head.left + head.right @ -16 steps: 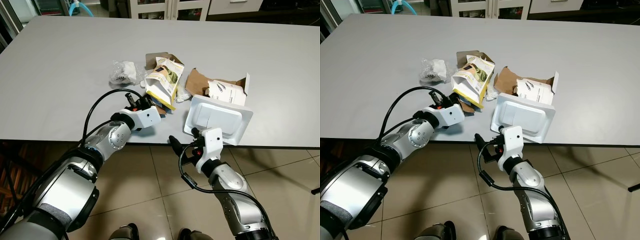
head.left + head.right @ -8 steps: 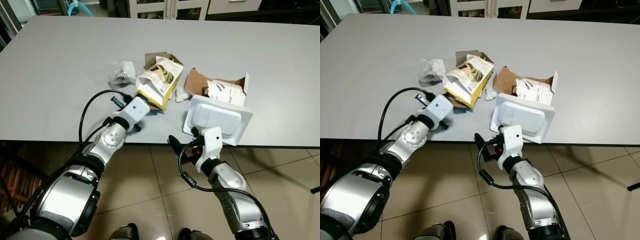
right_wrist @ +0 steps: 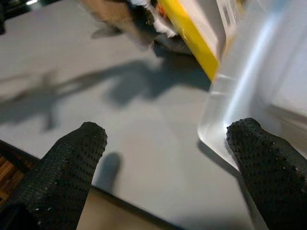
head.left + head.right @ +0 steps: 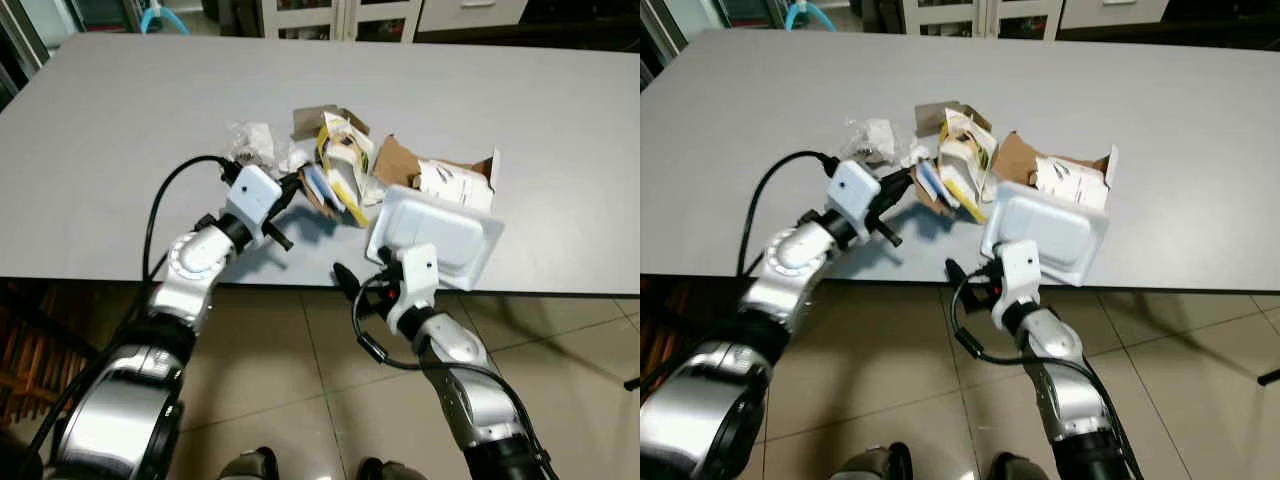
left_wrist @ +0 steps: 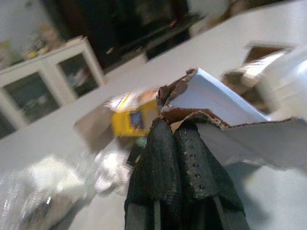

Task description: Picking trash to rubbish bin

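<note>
We take the white plastic tray [image 4: 437, 232] as our landmark: it lies tilted at the near edge of the grey worktop [image 4: 120, 120], one corner overhanging the edge.

To the left of the tray, our left claw [image 4: 296, 188] has its two black fingers [image 5: 178, 168] pressed together on a torn flap of the yellow-and-white carton [image 4: 342, 170]. The carton is raised off the worktop and stands tipped up on edge, its shadow falling on the surface beneath it. In the left wrist view we see the ragged brown cardboard edge and a white panel pinched right at the fingertips, with the yellow part of the carton blurred beyond.

Farther left of the tray, past the carton, a crumpled clear plastic wrapper [image 4: 247, 142] lies on the worktop. Just behind the tray sits an opened brown cardboard box [image 4: 400, 162] with a printed white paper leaflet [image 4: 452, 183] lying in it; the leaflet's edge is close against the tray's far rim.

Our right claw [image 3: 163, 158] is at the near edge of the worktop, just in front of the tray's left corner. Its fingers are spread wide and hold nothing: one fingertip [image 3: 261, 143] is beside the tray's rim, the other hangs over bare worktop at the edge.

Beyond the worktop's near edge we see a tiled floor [image 4: 300, 380].
</note>
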Controlling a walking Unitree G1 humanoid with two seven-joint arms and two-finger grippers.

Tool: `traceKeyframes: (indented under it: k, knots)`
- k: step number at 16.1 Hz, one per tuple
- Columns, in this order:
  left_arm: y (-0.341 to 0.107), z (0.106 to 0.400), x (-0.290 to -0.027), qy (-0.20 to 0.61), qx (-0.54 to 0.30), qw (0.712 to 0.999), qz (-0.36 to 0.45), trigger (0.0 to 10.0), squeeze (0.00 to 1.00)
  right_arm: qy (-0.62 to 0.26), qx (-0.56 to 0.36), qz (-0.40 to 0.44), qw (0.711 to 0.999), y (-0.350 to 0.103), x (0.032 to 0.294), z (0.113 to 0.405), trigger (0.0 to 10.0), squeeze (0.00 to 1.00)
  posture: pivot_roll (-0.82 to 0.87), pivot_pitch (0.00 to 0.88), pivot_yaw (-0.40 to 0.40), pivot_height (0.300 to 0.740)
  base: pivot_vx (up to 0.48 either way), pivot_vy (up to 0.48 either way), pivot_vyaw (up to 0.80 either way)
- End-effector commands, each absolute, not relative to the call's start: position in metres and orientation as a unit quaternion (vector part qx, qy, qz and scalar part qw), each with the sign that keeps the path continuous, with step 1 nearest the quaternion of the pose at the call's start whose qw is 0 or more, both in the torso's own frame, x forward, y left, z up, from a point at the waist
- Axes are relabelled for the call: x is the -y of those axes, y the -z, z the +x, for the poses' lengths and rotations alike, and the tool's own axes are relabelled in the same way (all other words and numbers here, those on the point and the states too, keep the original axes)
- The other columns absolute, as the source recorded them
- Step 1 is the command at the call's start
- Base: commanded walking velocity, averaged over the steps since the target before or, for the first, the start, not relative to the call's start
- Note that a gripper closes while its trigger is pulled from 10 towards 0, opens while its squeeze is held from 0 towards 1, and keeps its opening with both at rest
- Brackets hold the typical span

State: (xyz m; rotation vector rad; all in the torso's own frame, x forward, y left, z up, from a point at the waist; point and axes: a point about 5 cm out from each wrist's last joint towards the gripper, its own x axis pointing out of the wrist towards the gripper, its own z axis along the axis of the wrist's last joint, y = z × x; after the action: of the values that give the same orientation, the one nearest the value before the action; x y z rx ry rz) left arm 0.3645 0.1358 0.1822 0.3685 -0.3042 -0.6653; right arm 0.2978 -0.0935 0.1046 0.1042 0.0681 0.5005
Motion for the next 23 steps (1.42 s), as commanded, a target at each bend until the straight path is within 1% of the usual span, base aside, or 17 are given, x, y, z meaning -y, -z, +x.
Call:
traceKeyframes:
  k: [1, 3, 5, 7, 8, 9, 11, 13, 19, 21, 23]
  knots:
    - [-0.202, 0.359, -0.137, 0.357, 0.161, 0.906, 0.162, 10.0, 0.0, -0.248, -0.031, 0.053, 0.967, -0.104, 0.094, 0.3, 10.0, 0.0, -0.03, 0.09, 0.015, 0.74, 0.0, 0.0, 0.0]
    - [-0.214, 0.354, -0.14, 0.38, 0.16, 0.898, 0.155, 10.0, 0.0, -0.249, -0.029, 0.052, 0.967, -0.105, 0.094, 0.303, 10.0, 0.0, -0.02, 0.079, 0.014, 0.74, 0.0, 0.0, 0.0]
    - [-0.237, 0.349, -0.144, 0.402, 0.178, 0.888, 0.138, 10.0, 0.0, -0.251, -0.025, 0.049, 0.966, -0.107, 0.095, 0.307, 10.0, 0.0, -0.01, 0.063, 0.011, 0.74, 0.0, 0.0, 0.0]
    - [-0.255, 0.347, -0.15, 0.385, 0.197, 0.896, 0.1, 10.0, 0.0, -0.253, -0.02, 0.048, 0.966, -0.108, 0.093, 0.31, 10.0, 0.0, -0.01, 0.056, 0.011, 0.74, 0.0, 0.0, 0.0]
    - [-0.256, 0.346, -0.151, 0.385, 0.195, 0.897, 0.097, 10.0, 0.0, -0.254, -0.02, 0.048, 0.966, -0.108, 0.093, 0.31, 10.0, 0.0, -0.01, 0.053, 0.01, 0.74, 0.0, 0.0, 0.0]
    - [-0.255, 0.351, -0.158, 0.326, 0.199, 0.921, 0.081, 10.0, 0.0, -0.253, -0.017, 0.049, 0.966, -0.109, 0.093, 0.311, 10.0, 0.0, -0.01, 0.053, 0.01, 0.74, 0.0, 0.0, 0.0]
    - [-0.249, 0.359, -0.167, 0.236, 0.203, 0.949, 0.05, 10.0, 0.0, -0.252, -0.014, 0.049, 0.966, -0.11, 0.094, 0.313, 10.0, 0.0, -0.01, 0.052, 0.008, 0.74, 0.0, 0.0, 0.0]
    - [-0.239, 0.36, -0.169, 0.159, 0.201, 0.966, -0.017, 10.0, 0.0, -0.251, -0.013, 0.047, 0.967, -0.11, 0.095, 0.313, 10.0, 0.0, -0.01, 0.053, 0.006, 0.74, 0.0, 0.0, 0.0]
    - [-0.206, 0.352, -0.15, 0.089, 0.172, 0.976, -0.098, 10.0, 0.0, -0.251, -0.01, 0.048, 0.967, -0.11, 0.094, 0.316, 10.0, 0.0, 0.0, 0.048, 0.008, 0.74, 0.0, 0.0, 0.0]
    - [-0.198, 0.35, -0.148, 0.068, 0.166, 0.979, -0.101, 10.0, 0.0, -0.249, -0.007, 0.05, 0.967, -0.111, 0.094, 0.317, 10.0, 0.0, 0.0, 0.044, 0.011, 0.74, 0.0, 0.0, 0.0]
    - [-0.188, 0.344, -0.145, 0.029, 0.17, 0.981, -0.094, 10.0, 0.0, -0.237, 0.005, 0.055, 0.97, -0.115, 0.096, 0.32, 10.0, 0.0, 0.0, 0.039, 0.014, 0.74, 0.0, 0.0, 0.0]
